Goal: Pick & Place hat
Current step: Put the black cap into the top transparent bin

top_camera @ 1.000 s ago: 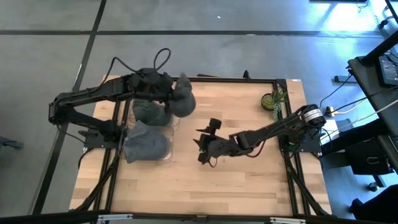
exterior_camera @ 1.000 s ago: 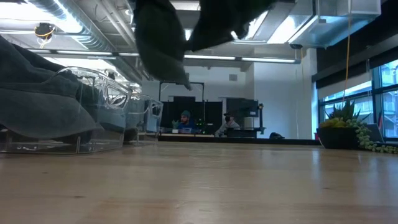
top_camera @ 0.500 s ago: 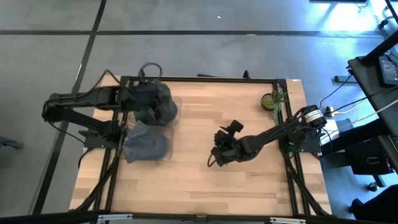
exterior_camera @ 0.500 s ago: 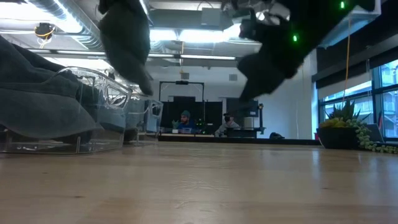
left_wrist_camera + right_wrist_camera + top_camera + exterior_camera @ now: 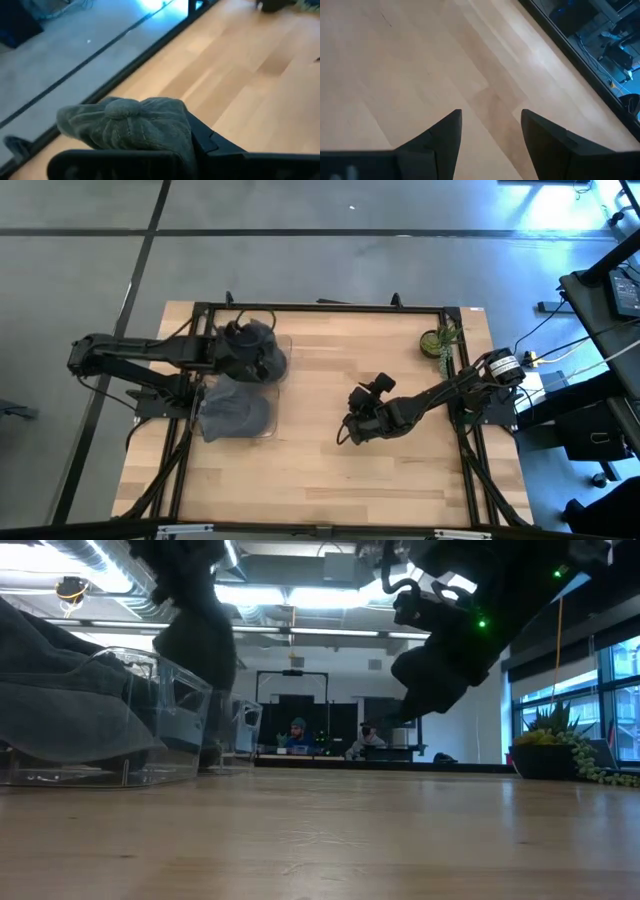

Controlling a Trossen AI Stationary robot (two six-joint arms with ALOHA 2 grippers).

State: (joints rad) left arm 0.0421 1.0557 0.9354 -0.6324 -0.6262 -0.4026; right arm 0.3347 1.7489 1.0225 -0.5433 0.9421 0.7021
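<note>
Right now your left gripper is pinching the grey hat, its fingers closed on the fabric, directly over the far clear bin. That bin makes the best landmark: the hat hangs above its opening, presumably so it falls straight in once you release. The bin just beside it, on the near side, already holds another grey hat. Your right gripper waits well away from that bin, over bare wood toward the potted plant, fingers spread and empty, likely parked there to stay clear of the drop.
</note>
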